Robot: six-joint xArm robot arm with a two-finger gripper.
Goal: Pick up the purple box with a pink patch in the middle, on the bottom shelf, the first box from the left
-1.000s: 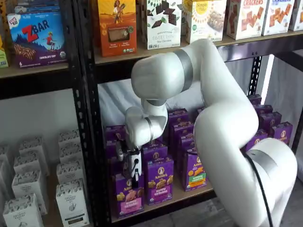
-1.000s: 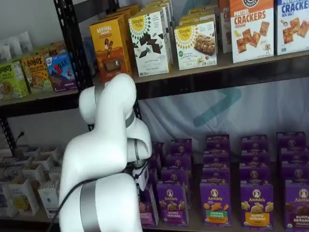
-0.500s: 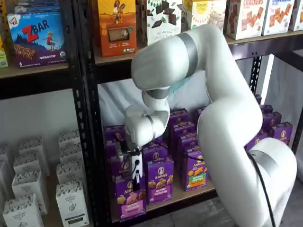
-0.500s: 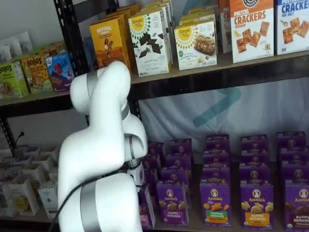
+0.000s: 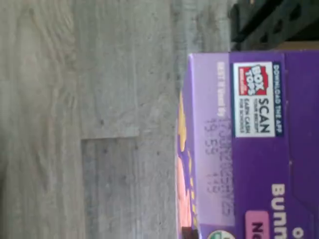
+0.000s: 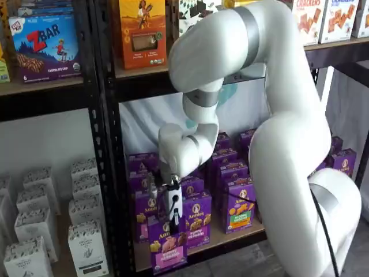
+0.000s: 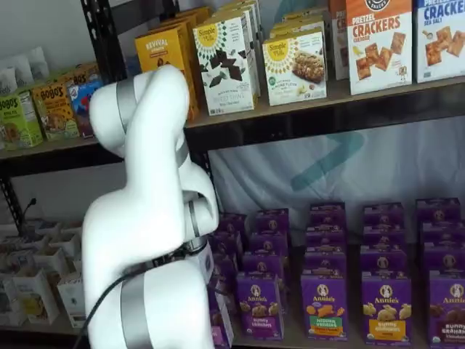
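1. The white gripper with two black fingers point(image 6: 173, 209) grips the small purple cardboard box with a pink band point(image 6: 168, 249) by its top, so the box hangs upright.
2. The box sits forward of the tan wooden bottom shelf point(image 6: 230, 235), at seven o'clock from its neighbours, evidently to clear them.
3. The wrist view shows the box top point(image 5: 259, 149) above grey floorboards point(image 5: 89, 119).

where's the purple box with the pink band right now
In a shelf view the purple box hangs in the gripper, out past the bottom shelf rail, in front of the other Annie's boxes; the wrist view shows floor beside it.
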